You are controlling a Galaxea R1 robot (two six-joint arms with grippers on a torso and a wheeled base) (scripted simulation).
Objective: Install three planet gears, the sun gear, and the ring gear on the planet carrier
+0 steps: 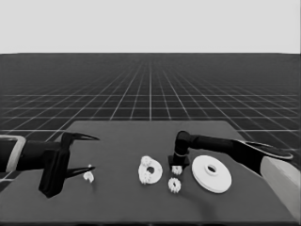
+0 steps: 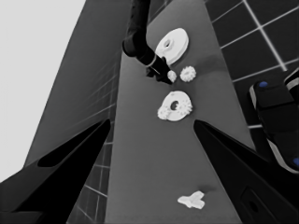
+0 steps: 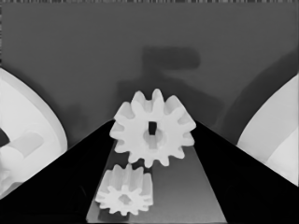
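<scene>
A small toothed gear sits between the right gripper's two fingers, which are closed on its rim so that its hub hole faces the wrist camera; held this way, it looks ready to be lowered onto a post. Directly beneath that gripper a second loose gear lies flat on the table, free for a later pick. To one side of the gripper, toward the other arm, lies the smaller round part. Toothed shapes, apparently two gears, already rest on it, so the held one is probably the next to be seated there. On the gripper's opposite side lies the larger round part, set apart, presumably because it goes on last and would cover the gears.

The left gripper waits well away, over the table's left end, with its fingers spread. The thin white piece lies under them, not held.
</scene>
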